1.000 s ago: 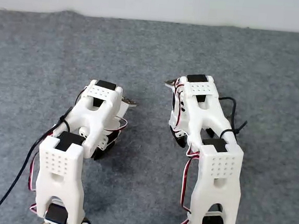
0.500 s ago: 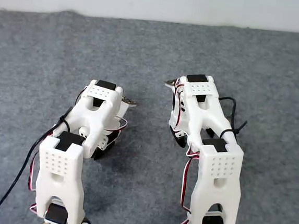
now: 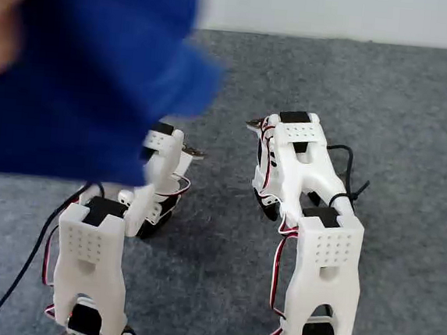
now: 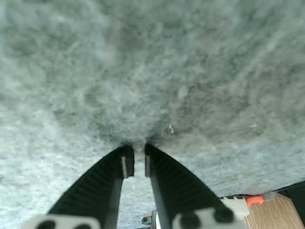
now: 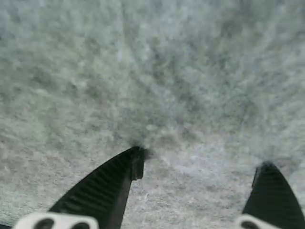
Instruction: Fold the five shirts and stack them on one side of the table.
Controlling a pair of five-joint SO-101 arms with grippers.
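A blue shirt [image 3: 83, 69] hangs in the air over the table's far left, blurred, with a person's hand [image 3: 0, 15] on it at the corner. It covers the front of my left arm [image 3: 92, 242]. My left gripper [image 4: 136, 156] points down at the grey felt [image 4: 190, 71], shut with a thin slit between the fingers and nothing in it. My right gripper [image 5: 202, 164] stands open just above the felt, fingers wide apart and empty. My right arm [image 3: 306, 167] sits folded at the table's middle right.
Grey felt [image 3: 386, 103] covers the whole table up to a pale wall at the back. A strip of wooden table edge [image 4: 279, 214] shows behind my left gripper. Black and red cables [image 3: 40, 253] trail beside both arm bases.
The blue shirt and a hand have come in from the upper left, over the table and my left arm. Both arms have kept still.
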